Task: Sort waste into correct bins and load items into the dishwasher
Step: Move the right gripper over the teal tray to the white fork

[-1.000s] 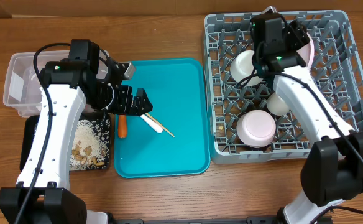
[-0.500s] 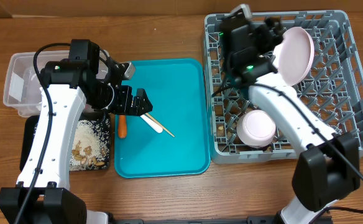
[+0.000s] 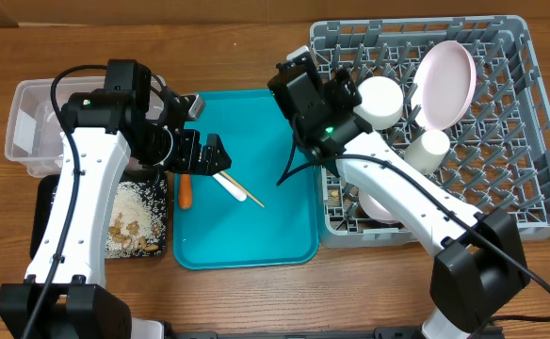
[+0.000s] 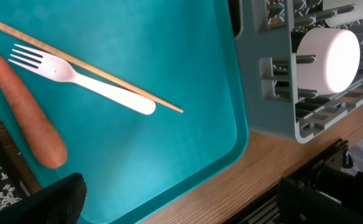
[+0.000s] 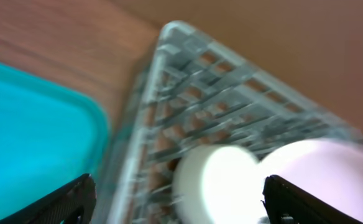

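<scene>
Pale-pink round plate (image 3: 444,83) now standing free in grey pegged plastic dish rack (image 3: 539,202). Right gripper (image 5: 178,202) swung back toward teal plastic tray (image 3: 284,235), fingers spread, empty. Left gripper (image 3: 209,155) spread above white plastic fork (image 4: 107,93), thin wooden chopstick (image 4: 166,103), orange carrot (image 4: 26,118): likely next pickups.

table (image 3: 256,47) | clear tub (image 3: 21,141), black tray (image 3: 169,231), teal tray (image 3: 275,188), grey rack (image 3: 539,179) (rightmost)

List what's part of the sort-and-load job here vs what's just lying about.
Job: carrot, rice and nut scraps, clear tub, black tray, white fork, chopstick, pink plate, white bowl, small white cup, dish rack.
Lying about: teal tray, wooden table.
</scene>
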You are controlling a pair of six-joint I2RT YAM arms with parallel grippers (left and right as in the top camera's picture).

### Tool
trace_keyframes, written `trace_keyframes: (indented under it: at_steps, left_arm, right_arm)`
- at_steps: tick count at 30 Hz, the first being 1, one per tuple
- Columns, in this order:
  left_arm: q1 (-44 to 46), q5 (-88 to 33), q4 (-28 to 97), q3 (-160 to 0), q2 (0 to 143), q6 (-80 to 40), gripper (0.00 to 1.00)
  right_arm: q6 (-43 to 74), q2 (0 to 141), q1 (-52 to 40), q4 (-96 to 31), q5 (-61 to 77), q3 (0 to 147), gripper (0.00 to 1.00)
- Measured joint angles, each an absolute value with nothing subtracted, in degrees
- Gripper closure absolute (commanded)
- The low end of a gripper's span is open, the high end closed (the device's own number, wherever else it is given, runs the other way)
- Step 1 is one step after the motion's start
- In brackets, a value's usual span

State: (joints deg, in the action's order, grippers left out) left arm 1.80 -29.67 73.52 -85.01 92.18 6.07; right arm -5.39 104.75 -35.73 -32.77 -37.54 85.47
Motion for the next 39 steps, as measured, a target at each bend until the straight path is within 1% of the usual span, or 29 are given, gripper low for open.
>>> trace_keyframes:
  at_steps: [3, 4, 9, 11, 14, 18, 19, 24, 27, 30, 35, 39]
  left_arm:
    - [1.80, -29.65, 73.52, -85.01, 92.18, 6.07, 0.00]
    - [1.80, -29.67, 73.54, -85.01, 92.18, 6.07, 0.00]
    - [1.80, -29.67, 73.54, -85.01, 92.18, 6.07, 0.00]
    - [1.80, -29.67, 73.54, -85.01, 92.18, 6.07, 0.00]
    - [1.80, -29.67, 73.54, -85.01, 92.18, 6.07, 0.00]
    - [1.80, -29.71, 73.25, -85.01, 92.18, 6.07, 0.00]
    - [1.80, -29.71, 72.95, -85.01, 92.18, 6.07, 0.00]
    - [1.76, -29.67, 72.60, -85.08, 92.18, 6.07, 0.00]
    - [0.89, -28.47, 74.43, -86.61, 92.31, 5.87, 0.00]
    - [-2.22, -26.15, 78.24, -90.67, 92.60, 4.93, 0.00]
    - [-11.66, -22.98, 84.40, -100.64, 92.71, 4.16, 0.00]
    - [-19.22, -21.58, 86.91, -105.19, 92.68, 4.01, 0.00]
  right_arm:
    - [-1.10, 104.75, -35.29, -34.50, -29.45, 85.47, 0.11]
    - [0.45, 104.75, -35.14, -35.22, -24.29, 85.47, 0.11]
    - [3.31, 104.75, -34.96, -37.47, -9.47, 85.47, 0.11]
    - [4.03, 104.75, -34.98, -39.38, -4.78, 85.47, 0.07]
    - [5.23, 104.75, -34.98, -41.71, -0.75, 85.47, 0.04]
    - [6.44, 104.75, -34.98, -44.16, 2.11, 85.47, 0.02]
    - [6.63, 104.75, -34.98, -44.69, 2.83, 85.47, 0.00]
    - [7.29, 104.75, -34.98, -47.64, 7.22, 85.47, 0.00]
    - [7.46, 104.75, -35.00, -48.05, 9.30, 85.47, 0.00]
    - [7.49, 104.79, -35.11, -47.99, 11.44, 85.47, 0.00]
    - [7.53, 106.17, -36.05, -45.74, 14.50, 85.47, 0.00]
    - [7.66, 108.03, -38.00, -41.39, 16.71, 85.47, 0.05]
